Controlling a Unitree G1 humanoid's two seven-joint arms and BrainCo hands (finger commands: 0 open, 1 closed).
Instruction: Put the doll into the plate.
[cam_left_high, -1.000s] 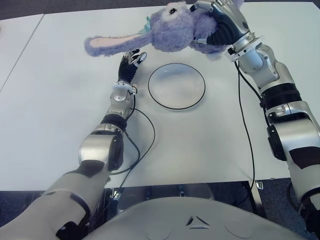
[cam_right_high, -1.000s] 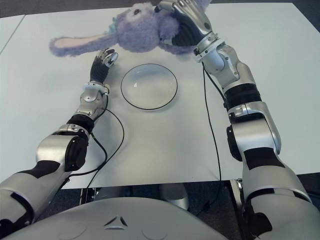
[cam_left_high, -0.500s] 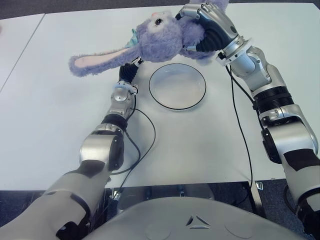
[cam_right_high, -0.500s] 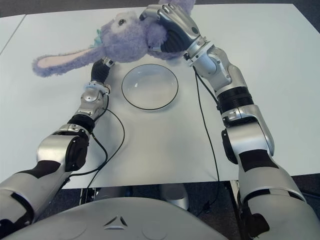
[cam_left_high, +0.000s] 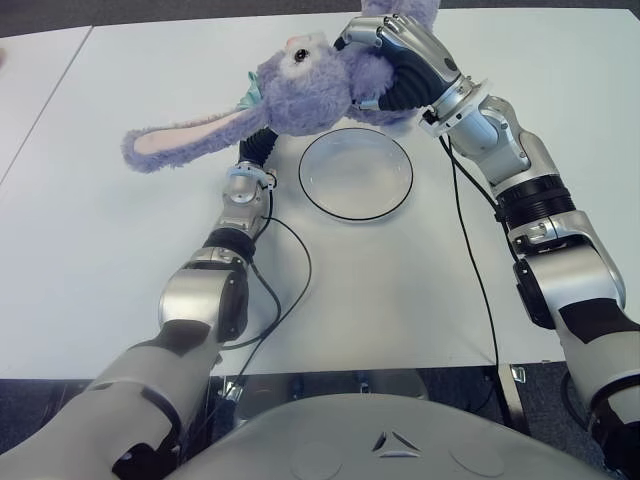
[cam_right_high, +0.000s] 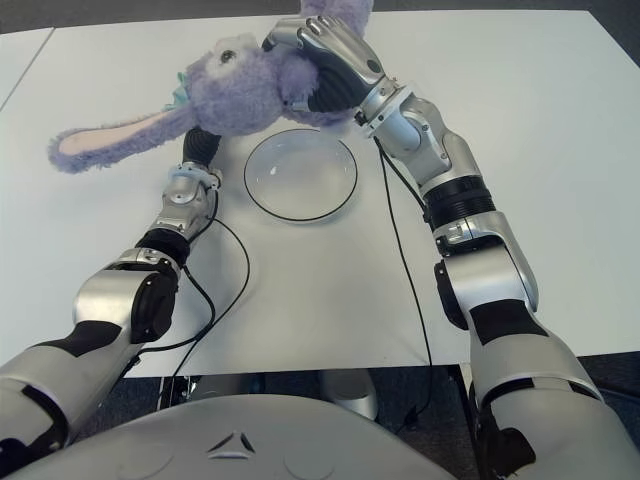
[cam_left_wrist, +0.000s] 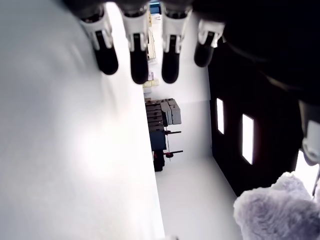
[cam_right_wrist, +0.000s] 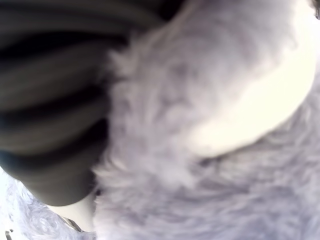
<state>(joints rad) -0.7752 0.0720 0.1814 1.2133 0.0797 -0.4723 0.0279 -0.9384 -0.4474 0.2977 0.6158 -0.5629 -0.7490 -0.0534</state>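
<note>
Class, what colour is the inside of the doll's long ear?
Pale pink, framed by lavender fur on the doll; clearest in the left eye view.

Two head cameras, set slightly apart, look forward and down over the white table (cam_left_high: 120, 300), sharing both arms and the plate (cam_left_high: 355, 173). The left wrist camera looks along the table past its own fingertips (cam_left_wrist: 135, 65). The right wrist camera is pressed close against purple doll (cam_right_wrist: 210, 150) fur.

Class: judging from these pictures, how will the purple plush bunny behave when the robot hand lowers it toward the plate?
Probably floppy: the bunny droops a long ear sideways from the right hand. Likely light, held aloft by one hand. It may sprawl over the plate rim.
</note>
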